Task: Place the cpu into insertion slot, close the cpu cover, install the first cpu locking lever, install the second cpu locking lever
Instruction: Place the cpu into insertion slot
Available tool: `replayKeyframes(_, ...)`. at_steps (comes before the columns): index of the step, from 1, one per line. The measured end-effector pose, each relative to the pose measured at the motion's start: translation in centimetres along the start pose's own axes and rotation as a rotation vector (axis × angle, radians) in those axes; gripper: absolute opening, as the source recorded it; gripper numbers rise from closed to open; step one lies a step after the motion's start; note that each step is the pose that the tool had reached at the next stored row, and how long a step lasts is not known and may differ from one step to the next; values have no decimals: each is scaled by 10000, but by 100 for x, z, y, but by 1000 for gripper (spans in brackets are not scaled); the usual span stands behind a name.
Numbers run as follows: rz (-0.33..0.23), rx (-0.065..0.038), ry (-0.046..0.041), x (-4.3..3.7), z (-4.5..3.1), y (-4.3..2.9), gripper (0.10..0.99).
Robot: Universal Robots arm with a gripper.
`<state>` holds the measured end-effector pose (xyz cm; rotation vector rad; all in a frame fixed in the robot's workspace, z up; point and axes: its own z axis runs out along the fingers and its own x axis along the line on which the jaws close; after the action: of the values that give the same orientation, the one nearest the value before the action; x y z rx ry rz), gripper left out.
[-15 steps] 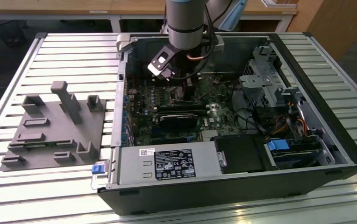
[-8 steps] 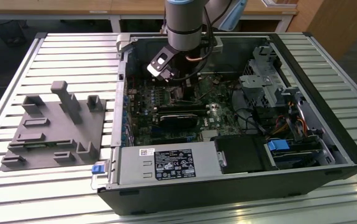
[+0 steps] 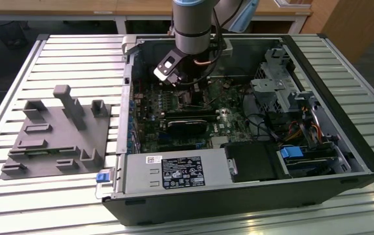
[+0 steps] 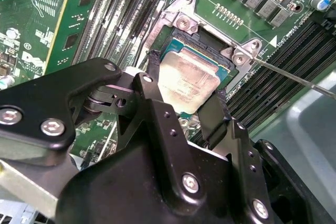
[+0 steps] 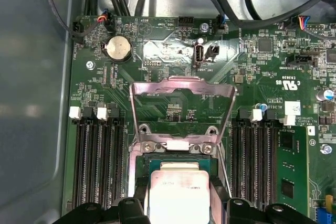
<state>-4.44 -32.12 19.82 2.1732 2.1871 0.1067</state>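
Exterior view: arm [image 3: 192, 24] reaching down from 12 o'clock into the open computer case [image 3: 239, 200], over the 12 o'clock half of the green board [image 3: 151, 132]; black block [image 3: 187, 125] toward 6 o'clock of the work spot, drive cage [image 3: 285, 83] toward 3 o'clock, grey fixture plate [image 3: 50, 132] outside the case at 9 o'clock.
Claw [image 4: 184, 90]: clenched on the chip, fingers [image 4: 151, 74] pressing two opposite edges.
Chip [image 4: 189, 77]: flat, metal top up, centred over the socket [image 4: 207, 43] in both wrist views; resting in it or just above it, cannot tell which.
Key relation: chip directly between the fingertips and directly over the socket, edges roughly parallel to the socket rim; no sideways offset visible.
Cover [image 5: 181, 85]: swung open, standing up from its hinge at the socket edge away from the claw body; not touching the chip.
Lever [image 4: 294, 77]: thin rod, unlatched, angling away from a socket corner across the memory slots.
Edges: memory slots [image 5: 97, 166] close on both flanks of the socket, running parallel to the finger faces; screws [image 4: 182, 23] at the socket corners.
Open room: judged free above chip and cover, tight beside the fingers.
Judged stage: first step in hand; cover and both levers not yet done.
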Motion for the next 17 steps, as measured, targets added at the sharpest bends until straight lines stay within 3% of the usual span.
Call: replayKeyframes(17,12,1,-59,23,51,-6,541)
